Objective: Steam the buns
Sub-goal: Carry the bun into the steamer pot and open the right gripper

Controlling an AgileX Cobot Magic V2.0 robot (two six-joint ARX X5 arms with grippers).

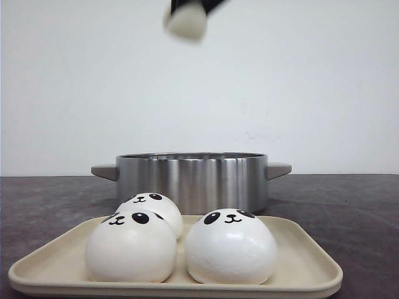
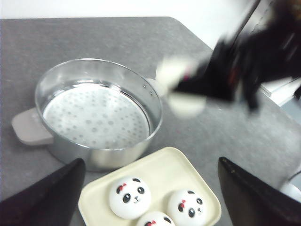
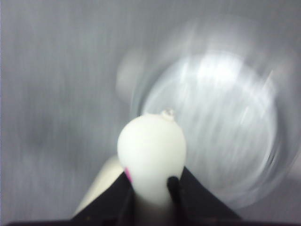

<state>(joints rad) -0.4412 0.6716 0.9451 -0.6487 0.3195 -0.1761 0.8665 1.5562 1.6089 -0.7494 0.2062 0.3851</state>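
Front view: three round white panda-face buns (image 1: 230,246) on beige rectangular tray (image 1: 312,261) at near edge of dark grey tabletop (image 1: 349,205). Stainless steel steamer pot (image 1: 190,177) with grey side handles just behind tray, perforated white insert inside. Right gripper (image 3: 153,186) clenched on fourth white bun (image 3: 151,150), blurred, high in air over pot area. Left gripper (image 2: 150,197) released, jaws spread wide, nothing between them, hovering above tray near pot.
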